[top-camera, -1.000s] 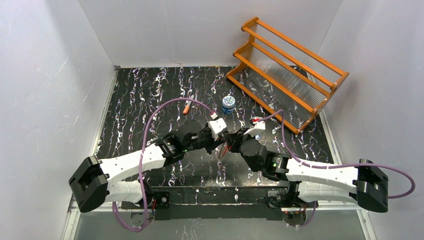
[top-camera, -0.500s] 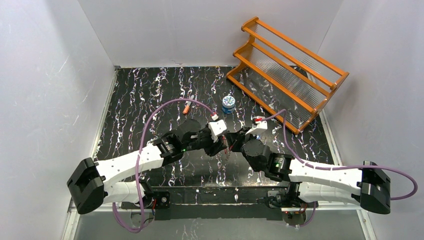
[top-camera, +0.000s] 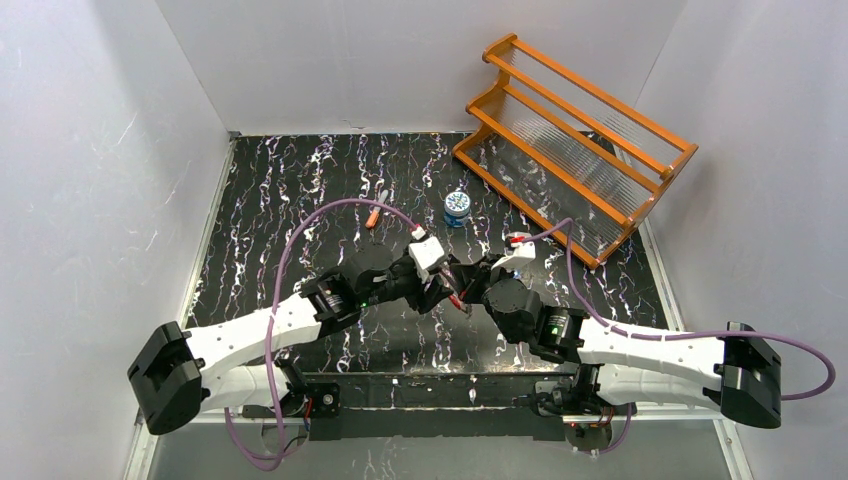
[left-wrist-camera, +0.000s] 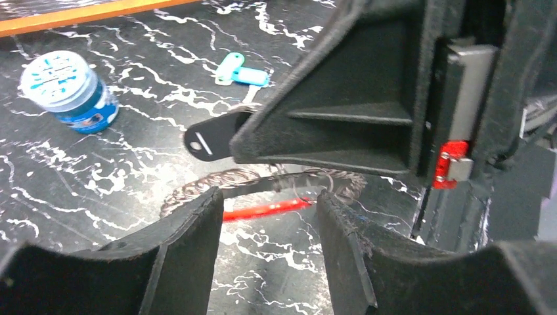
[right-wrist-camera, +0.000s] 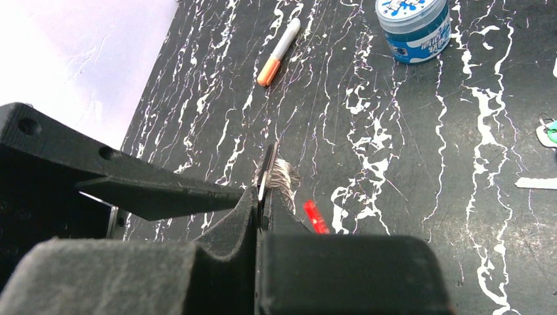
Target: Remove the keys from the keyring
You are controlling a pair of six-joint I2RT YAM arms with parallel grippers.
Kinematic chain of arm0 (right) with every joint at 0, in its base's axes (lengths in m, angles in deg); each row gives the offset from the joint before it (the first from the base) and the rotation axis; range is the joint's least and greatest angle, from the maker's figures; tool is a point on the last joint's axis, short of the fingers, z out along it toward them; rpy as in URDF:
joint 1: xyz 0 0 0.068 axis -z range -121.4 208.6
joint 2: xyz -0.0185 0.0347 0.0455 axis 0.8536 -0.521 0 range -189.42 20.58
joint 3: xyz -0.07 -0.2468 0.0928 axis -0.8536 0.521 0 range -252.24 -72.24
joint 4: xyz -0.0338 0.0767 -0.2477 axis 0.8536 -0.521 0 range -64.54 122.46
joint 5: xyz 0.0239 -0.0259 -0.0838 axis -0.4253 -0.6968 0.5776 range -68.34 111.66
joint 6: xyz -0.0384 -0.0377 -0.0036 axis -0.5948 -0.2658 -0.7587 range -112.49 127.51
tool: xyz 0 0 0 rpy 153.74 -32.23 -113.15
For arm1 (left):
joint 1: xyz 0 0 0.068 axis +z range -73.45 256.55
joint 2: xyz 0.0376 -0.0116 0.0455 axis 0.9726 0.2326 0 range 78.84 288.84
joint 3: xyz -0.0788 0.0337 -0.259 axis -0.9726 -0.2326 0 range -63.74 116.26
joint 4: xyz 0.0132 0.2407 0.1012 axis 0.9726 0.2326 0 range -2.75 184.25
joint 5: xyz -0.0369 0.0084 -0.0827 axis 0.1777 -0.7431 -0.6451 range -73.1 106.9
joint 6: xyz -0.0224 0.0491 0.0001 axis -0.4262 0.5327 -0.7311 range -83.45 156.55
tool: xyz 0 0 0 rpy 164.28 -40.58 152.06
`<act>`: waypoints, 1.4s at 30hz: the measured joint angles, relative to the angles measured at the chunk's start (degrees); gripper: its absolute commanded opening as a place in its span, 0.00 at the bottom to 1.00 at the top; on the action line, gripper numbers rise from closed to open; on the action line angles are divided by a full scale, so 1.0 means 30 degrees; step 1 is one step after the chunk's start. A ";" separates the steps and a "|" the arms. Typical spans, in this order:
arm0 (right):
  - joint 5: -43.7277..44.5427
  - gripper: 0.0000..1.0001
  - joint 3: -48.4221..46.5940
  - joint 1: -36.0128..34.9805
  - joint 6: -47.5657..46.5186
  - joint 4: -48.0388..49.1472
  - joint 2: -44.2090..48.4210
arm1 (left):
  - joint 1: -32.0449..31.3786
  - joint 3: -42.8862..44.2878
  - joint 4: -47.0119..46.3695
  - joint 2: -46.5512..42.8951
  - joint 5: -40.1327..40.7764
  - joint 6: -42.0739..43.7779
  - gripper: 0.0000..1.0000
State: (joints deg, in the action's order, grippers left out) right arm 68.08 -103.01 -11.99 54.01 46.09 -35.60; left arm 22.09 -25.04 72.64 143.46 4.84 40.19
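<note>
The keyring (left-wrist-camera: 197, 187), a coil of silvery wire with a red section (left-wrist-camera: 266, 210), hangs low over the black marbled table. My right gripper (right-wrist-camera: 263, 197) is shut on a thin dark key (left-wrist-camera: 205, 141) still on the loop, and the key's black head sticks out past the right fingers (left-wrist-camera: 341, 98). The coil (right-wrist-camera: 284, 176) and the red piece (right-wrist-camera: 315, 216) show just beyond those fingertips. My left gripper (left-wrist-camera: 269, 197) stands open right in front of the loop, with nothing between its fingers. In the top view both grippers meet mid-table, left (top-camera: 440, 292) and right (top-camera: 462, 285).
Two teal-headed keys (left-wrist-camera: 240, 69) lie loose on the table behind the grippers. A small blue tin (top-camera: 457, 208) stands further back, and an orange-capped marker (top-camera: 373, 217) lies to its left. An orange wooden rack (top-camera: 575, 140) fills the back right corner.
My left gripper has gone from shut to open and shifted slightly left along the loop. The right gripper has kept its grip and hardly moved.
</note>
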 measured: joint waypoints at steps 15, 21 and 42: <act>0.0051 0.01 0.0000 0.0000 -0.0058 0.0189 -0.0029 | 0.0117 -0.0182 -0.1603 0.0036 0.2732 -0.2929 0.42; 0.0029 0.01 -0.0007 0.0007 -0.0051 0.0459 -0.0204 | 0.0131 -0.0248 -0.1880 0.0262 0.2317 -0.3016 0.37; -0.0095 0.06 0.0000 0.0117 0.0160 0.0918 -0.0532 | 0.0175 -0.0284 -0.1851 0.0306 0.1872 -0.2237 0.00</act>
State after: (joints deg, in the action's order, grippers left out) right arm 67.79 -103.01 -11.64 54.49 48.84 -37.20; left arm 22.62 -25.89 67.09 144.38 10.46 33.48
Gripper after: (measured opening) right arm 0.053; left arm 0.014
